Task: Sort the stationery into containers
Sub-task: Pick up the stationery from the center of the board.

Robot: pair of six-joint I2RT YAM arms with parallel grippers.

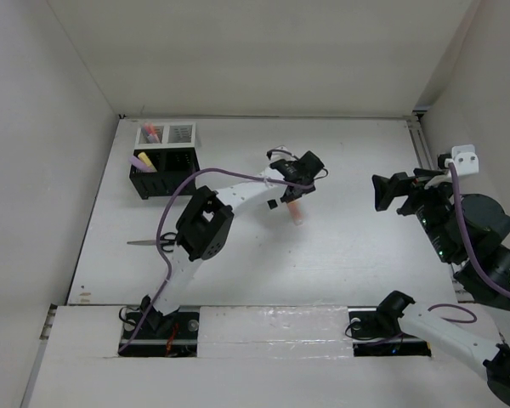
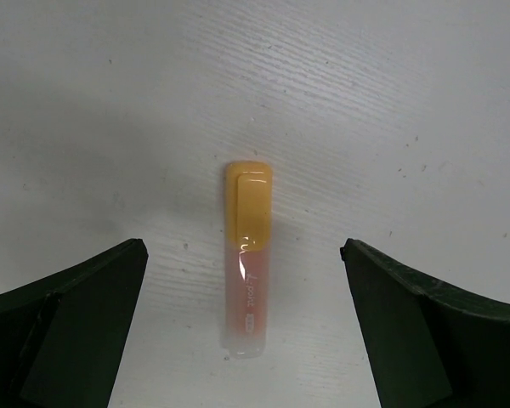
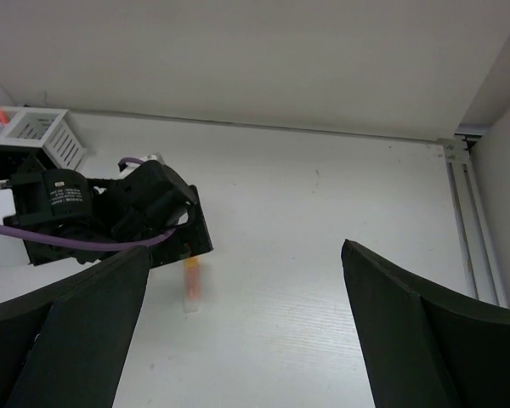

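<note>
The left hand's (image 2: 244, 253) two dark fingers (image 2: 85, 323) filled the lower corners of its wrist view, spread wide and gripping nothing. One orange marker (image 2: 248, 272) lay flat on the white bench (image 2: 391, 102) between them, touching neither. Its yellow-orange cap pointed away from the camera. The fine print along its pale peach barrel was too small to read.

Well to the right of the marker, the right hand (image 3: 245, 248) hung above the bench, fully open and empty. A white label (image 3: 64, 197) on the left arm's wrist housing carried text that could not be made out.

Far to the left of the marker, towards the back wall, stood two mesh organisers touching each other. The black organiser (image 1: 164, 174) was nearer the marker and the white organiser (image 1: 166, 133) behind it. The black one's left compartment held a purple marker (image 1: 137, 159) and a yellow marker (image 1: 147, 167). The white one's left compartment held thin pink-orange pens (image 1: 150, 132), number unclear. One pair of scissors (image 1: 146, 243) lay left of the marker, closer to the arm bases and partly hidden by the left arm.
</note>
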